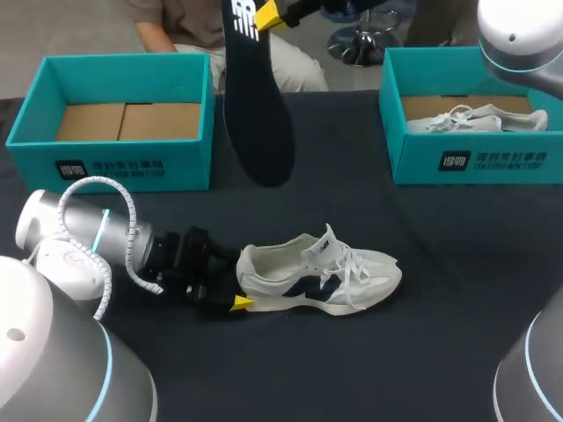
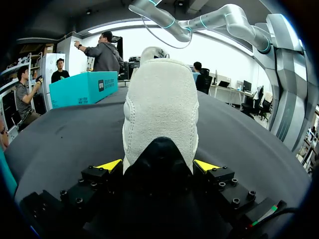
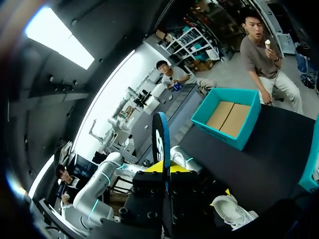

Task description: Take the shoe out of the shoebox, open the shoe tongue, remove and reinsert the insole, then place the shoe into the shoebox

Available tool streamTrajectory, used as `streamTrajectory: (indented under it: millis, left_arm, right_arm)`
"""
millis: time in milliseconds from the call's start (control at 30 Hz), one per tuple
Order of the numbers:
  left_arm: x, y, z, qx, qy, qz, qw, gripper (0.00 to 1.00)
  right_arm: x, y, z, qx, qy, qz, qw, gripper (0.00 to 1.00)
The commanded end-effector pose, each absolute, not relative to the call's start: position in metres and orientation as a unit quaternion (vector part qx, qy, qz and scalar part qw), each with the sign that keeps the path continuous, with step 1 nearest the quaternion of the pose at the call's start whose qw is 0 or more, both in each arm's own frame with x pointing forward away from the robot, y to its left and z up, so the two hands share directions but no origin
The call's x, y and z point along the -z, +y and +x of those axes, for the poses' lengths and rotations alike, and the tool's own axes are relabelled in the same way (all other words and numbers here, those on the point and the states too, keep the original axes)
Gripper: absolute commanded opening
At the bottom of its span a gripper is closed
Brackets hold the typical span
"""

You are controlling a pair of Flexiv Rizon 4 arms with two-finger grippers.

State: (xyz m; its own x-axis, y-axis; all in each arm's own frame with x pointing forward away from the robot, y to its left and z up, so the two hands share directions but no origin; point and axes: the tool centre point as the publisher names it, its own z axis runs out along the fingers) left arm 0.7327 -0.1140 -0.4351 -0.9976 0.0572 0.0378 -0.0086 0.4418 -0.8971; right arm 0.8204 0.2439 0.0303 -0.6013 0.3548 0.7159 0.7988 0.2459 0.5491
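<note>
A white and navy sneaker stands upright on the black table, toe to the right. My left gripper is at its heel. In the left wrist view the heel fills the space between the yellow fingertips, which press it from both sides. My right gripper is high over the table's back middle, shut on the top end of a dark insole that hangs straight down. In the right wrist view the insole stands edge-on between that gripper's fingers, with the sneaker far below.
A teal shoebox with a bare cardboard floor stands at the back left. A second teal shoebox at the back right holds another white shoe. Black cloth covers the table between and in front of them.
</note>
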Motion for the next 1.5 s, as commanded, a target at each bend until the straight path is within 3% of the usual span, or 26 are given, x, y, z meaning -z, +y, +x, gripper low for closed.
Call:
streamTrajectory:
  millis: [33,333,1267,1333,1400,1467,1500]
  left_arm:
    - [0.441,-0.115,0.733,-0.527,-0.849,-0.014,0.031,0.00]
    - [0.441,-0.115,0.733,-0.527,-0.849,-0.014,0.031,0.00]
    - [0.437,-0.115,0.732,-0.527,-0.849,-0.024,0.026,0.00]
    - [0.435,-0.114,0.731,-0.526,-0.850,-0.031,0.018,0.29]
    - [0.434,-0.114,0.730,-0.522,-0.852,-0.035,0.009,0.45]
    - [0.433,-0.112,0.729,-0.523,-0.851,-0.037,0.011,0.87]
    - [0.433,-0.112,0.729,-0.523,-0.851,-0.037,0.010,0.98]
  right_arm:
    - [-0.029,0.235,0.812,0.487,-0.746,-0.389,0.237,0.00]
    - [-0.038,0.229,0.803,0.491,-0.730,-0.398,0.259,0.00]
    - [-0.041,0.227,0.801,0.473,-0.746,-0.400,0.245,0.00]
    - [-0.041,0.227,0.801,0.473,-0.746,-0.400,0.245,0.00]
    - [-0.041,0.227,0.801,0.473,-0.746,-0.400,0.245,0.00]
    - [-0.041,0.227,0.801,0.473,-0.746,-0.400,0.245,0.00]
    - [-0.041,0.227,0.801,0.473,-0.746,-0.400,0.245,0.00]
